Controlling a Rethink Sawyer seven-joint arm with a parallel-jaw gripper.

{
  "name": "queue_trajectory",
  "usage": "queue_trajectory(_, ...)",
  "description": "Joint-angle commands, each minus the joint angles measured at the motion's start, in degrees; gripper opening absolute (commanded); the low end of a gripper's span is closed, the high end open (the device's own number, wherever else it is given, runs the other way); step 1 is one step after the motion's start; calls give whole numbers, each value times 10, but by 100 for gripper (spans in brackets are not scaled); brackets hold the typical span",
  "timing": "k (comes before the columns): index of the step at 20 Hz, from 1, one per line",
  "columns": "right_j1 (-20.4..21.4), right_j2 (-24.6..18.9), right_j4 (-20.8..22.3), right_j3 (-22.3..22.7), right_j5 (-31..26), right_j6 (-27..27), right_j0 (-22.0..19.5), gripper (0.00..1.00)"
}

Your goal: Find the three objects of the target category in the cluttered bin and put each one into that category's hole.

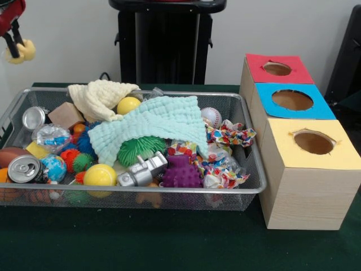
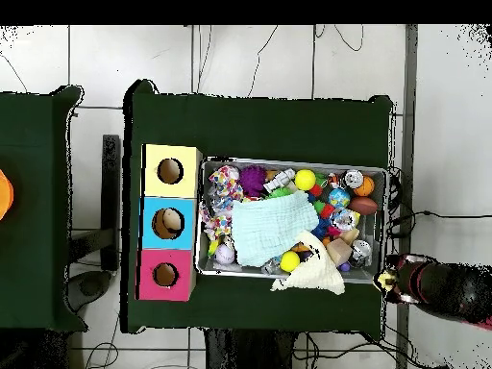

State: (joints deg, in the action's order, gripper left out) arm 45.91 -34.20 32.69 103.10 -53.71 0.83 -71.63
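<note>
The cluttered bin sits in the middle of the green table, its short side running along the three boxes. The hole in the red top is past the bin's far right corner. The gripper hangs past the bin's far left corner, pinching a small yellow soft thing, so the hole lies across the whole bin.

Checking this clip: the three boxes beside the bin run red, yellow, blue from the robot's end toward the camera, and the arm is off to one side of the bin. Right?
Not quite. In the front view the boxes run red, blue, yellow, so blue sits in the middle. The rest holds: the gripper is off to one side of the bin.
</note>
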Motion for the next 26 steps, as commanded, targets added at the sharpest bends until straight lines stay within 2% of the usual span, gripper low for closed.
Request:
queue_trajectory(1,55,82,-68,124,87,273,20,0)
queue_trajectory(7,145,130,-138,220,117,335,50,0)
queue_trajectory(12,217,209,-185,281,155,421,92,0)
queue_trajectory(16,255,241,-225,332,196,437,112,0)
queue_trajectory(21,270,269,-268,386,232,471,154,0)
queue_trajectory(26,248,283,-299,440,330,506,181,0)
